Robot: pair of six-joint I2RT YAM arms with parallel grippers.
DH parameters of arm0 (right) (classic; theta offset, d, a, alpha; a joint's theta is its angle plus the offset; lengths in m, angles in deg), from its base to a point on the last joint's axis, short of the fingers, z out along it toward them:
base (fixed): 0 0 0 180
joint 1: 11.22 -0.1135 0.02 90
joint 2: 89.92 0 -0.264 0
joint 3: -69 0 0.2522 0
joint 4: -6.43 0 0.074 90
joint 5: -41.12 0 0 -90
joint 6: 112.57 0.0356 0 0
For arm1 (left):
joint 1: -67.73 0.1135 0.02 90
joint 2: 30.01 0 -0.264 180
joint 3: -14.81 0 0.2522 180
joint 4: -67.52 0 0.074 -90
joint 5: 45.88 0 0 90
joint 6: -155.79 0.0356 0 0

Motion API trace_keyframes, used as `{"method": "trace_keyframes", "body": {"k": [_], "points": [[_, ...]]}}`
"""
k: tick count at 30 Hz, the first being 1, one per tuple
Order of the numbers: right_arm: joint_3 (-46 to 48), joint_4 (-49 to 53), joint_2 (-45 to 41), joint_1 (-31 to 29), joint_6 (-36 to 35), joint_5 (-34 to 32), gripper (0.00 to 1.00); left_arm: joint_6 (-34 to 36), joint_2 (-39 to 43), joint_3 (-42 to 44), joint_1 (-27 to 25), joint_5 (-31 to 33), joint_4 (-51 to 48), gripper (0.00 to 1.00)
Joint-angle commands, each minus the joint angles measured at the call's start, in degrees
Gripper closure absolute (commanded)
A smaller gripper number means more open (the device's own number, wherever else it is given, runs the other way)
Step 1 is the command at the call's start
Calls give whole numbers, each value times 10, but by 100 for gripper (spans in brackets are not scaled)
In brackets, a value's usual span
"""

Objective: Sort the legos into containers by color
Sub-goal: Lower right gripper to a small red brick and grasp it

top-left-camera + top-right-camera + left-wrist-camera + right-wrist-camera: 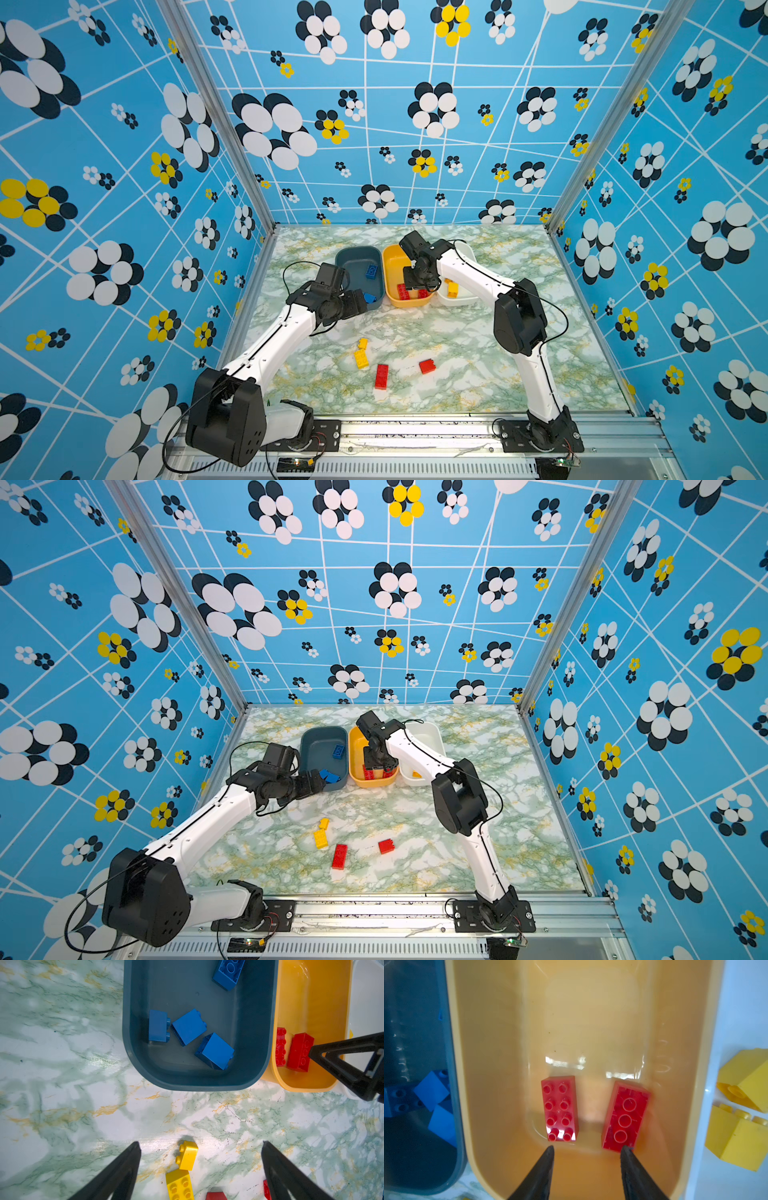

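Over the orange-yellow tub (492, 1064) my right gripper (587, 1147) hangs open and empty. Two red legos lie below it, one studs up (560, 1109), one underside up (625, 1118). Beside it, the dark teal tub (126, 1022) holds several blue legos (189, 1026), and the white tub (737, 1012) holds yellow legos (745, 1080). My left gripper (200, 1144) is wide open above the table, just in front of the teal tub. Loose on the table lie a small yellow lego (363, 343), an oblong yellow one (360, 359), an oblong red one (381, 376) and a square red one (427, 366).
The three tubs stand side by side at the back middle of the marble-patterned table (478, 353). Patterned blue walls close in the back and both sides. A metal rail (415, 432) with the arm bases runs along the front edge.
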Motion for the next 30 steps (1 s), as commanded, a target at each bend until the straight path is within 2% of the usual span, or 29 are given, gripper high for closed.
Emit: {"method": "trace_keyframes", "body": {"k": [1, 17, 30], "points": [[25, 8, -59, -2, 10, 8, 45, -2, 10, 12, 5, -7, -3, 8], [302, -57, -229, -73, 35, 34, 29, -2, -2, 10, 5, -8, 7, 7], [415, -79, -243, -158, 69, 34, 27, -3, -5, 9, 4, -7, 9, 7]]}}
